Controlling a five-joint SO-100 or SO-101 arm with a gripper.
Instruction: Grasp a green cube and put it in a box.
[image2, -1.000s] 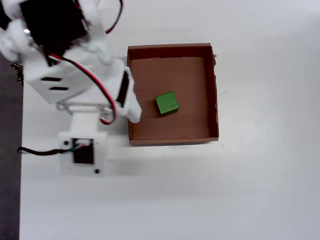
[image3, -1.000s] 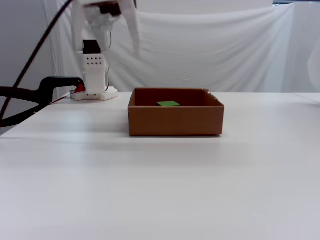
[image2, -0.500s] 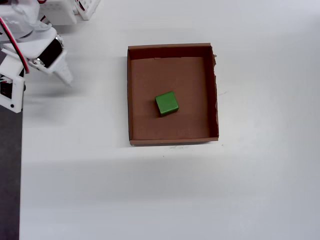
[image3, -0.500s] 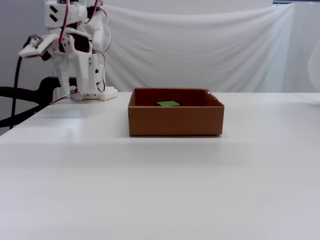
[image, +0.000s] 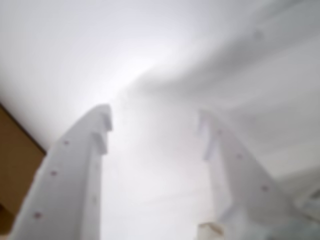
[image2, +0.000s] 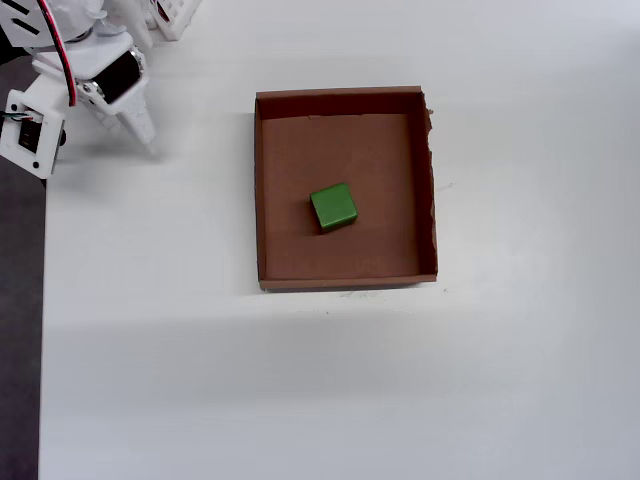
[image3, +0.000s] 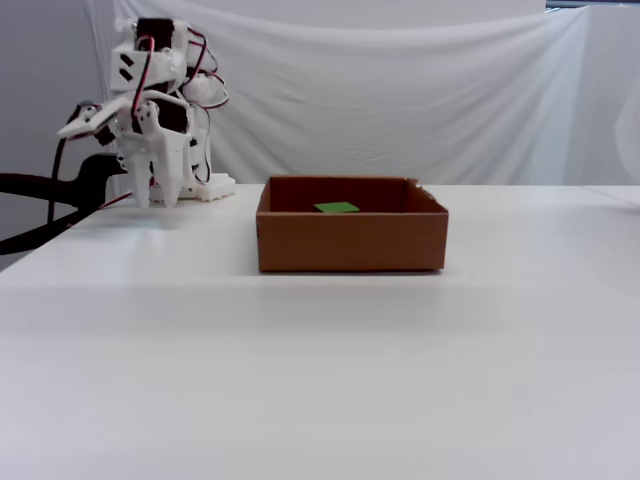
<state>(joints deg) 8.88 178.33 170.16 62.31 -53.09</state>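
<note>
Surface: white table (image2: 300, 390), white cloth behind.
Cube: small solid-green matte cube (image2: 333, 207) lies near the middle of the floor of the shallow brown cardboard box (image2: 262, 190); likely light and stiff, best pinched across opposite flat faces.
Gripper: white two-finger gripper (image3: 157, 199) spread, empty.
Arm: folded back, fingers pointing down, well apart from box.

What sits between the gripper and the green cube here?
In the overhead view, bare white table, then the box's left wall, separate the gripper from the green cube on the box floor.
</note>
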